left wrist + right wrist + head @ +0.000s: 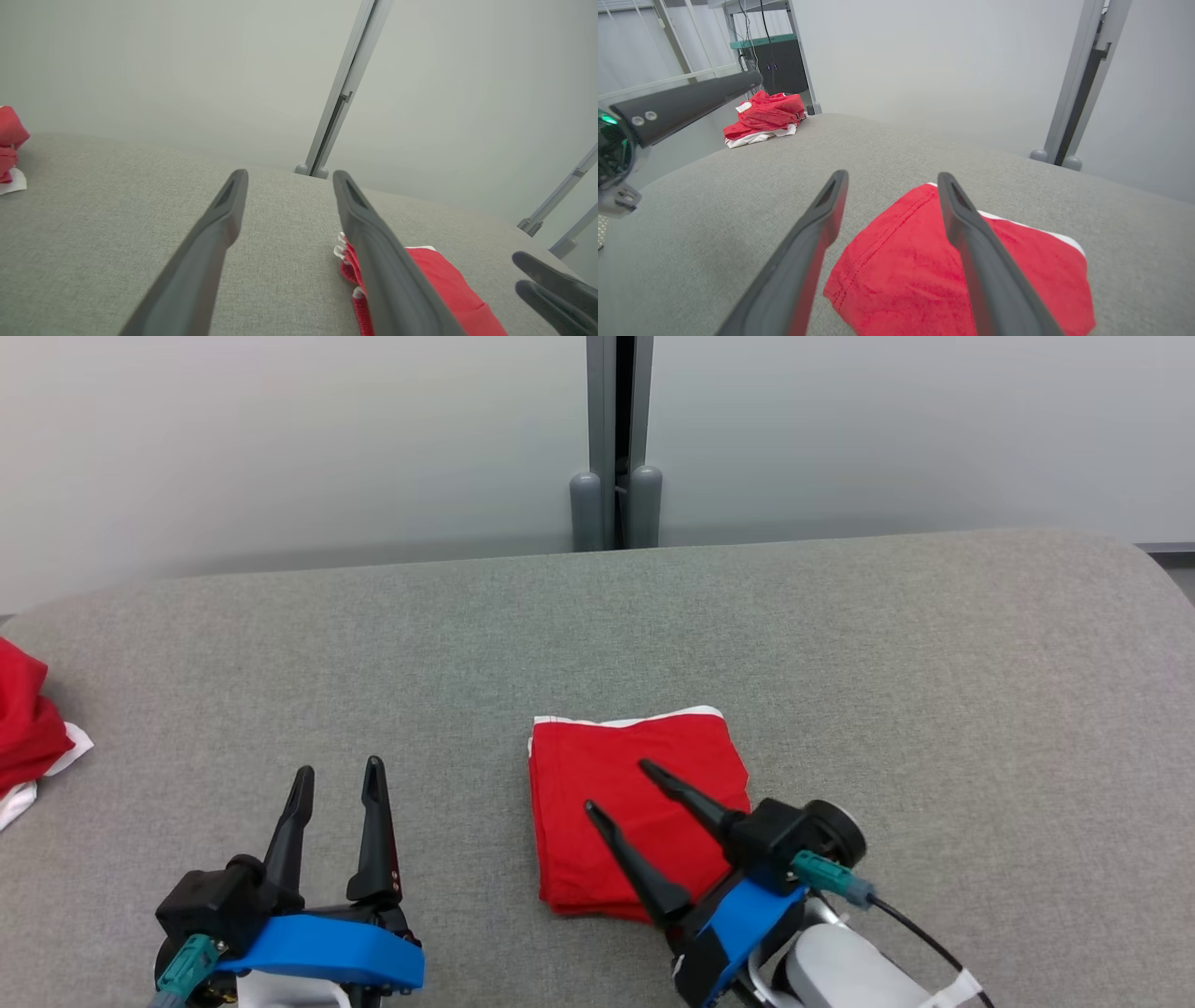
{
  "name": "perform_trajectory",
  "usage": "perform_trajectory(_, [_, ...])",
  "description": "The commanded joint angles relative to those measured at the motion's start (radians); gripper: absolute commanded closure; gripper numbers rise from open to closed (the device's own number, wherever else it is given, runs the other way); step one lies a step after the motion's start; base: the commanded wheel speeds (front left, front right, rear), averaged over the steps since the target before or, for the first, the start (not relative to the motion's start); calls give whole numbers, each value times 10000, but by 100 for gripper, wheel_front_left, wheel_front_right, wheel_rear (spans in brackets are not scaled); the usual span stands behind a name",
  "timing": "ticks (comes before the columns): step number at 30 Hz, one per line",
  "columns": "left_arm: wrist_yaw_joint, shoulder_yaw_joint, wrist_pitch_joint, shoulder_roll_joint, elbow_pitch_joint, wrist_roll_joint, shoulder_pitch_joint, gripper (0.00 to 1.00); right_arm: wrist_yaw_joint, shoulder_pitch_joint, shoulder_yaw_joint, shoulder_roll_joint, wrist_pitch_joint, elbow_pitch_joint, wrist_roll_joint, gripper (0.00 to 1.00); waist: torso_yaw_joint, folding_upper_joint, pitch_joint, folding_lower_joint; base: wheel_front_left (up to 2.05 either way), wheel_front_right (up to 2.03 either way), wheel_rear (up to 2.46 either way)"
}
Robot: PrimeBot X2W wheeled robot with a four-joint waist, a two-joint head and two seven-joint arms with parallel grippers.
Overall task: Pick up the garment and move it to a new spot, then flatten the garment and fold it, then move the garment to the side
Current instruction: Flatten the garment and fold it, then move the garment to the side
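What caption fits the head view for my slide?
Folded red fabric garment on grey upholstered surface; right gripper over it, jaws open.

Folded red garment (635, 803), flat on table.

folded garment (635, 812) lying flat on the worktop (840, 644) just right of the middle, right gripper (616, 786) over its near side, left gripper (338, 768) off to its left, pile of clothes (28, 733) way over at the left edge, post (616, 439) behind the far edge
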Motion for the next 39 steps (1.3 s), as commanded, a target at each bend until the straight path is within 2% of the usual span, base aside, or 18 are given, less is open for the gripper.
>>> perform_trajectory(1, [-44, 37, -43, -15, 56, 111, -21, 0, 1, 273, -406, -32, -58, -161, -123, 0, -72, -1, -101, 0, 0, 0, 0])
perform_trajectory(8, [-330, 138, -43, -363, 325, 578, 256, 0, 1, 1659, -3158, -20, -69, -839, -825, 0, -64, -1, -439, 0, 0, 0, 0])
perform_trajectory(9, [-330, 138, -43, -363, 325, 578, 256, 0, 1, 1659, -3158, -20, -69, -839, -825, 0, -64, -1, -439, 0, 0, 0, 0])
perform_trajectory(16, [-424, 536, -44, -635, 722, 1037, 880, 0, 1, 2987, -5021, -20, -76, -1621, -1130, 0, -80, -1, -658, 0, 0, 0, 0])
perform_trajectory(24, [-520, 1193, -44, -839, 814, 1483, 1614, 0, 1, 3715, -5410, -20, -73, -1906, -980, 0, -110, -1, -670, 0, 0, 0, 0])
perform_trajectory(39, [-955, 1741, -45, -1232, 1107, 1987, 1657, 0, 1, 3294, -5507, -21, 32, -1655, -983, 0, -6, -1, -473, 0, 0, 0, 0])
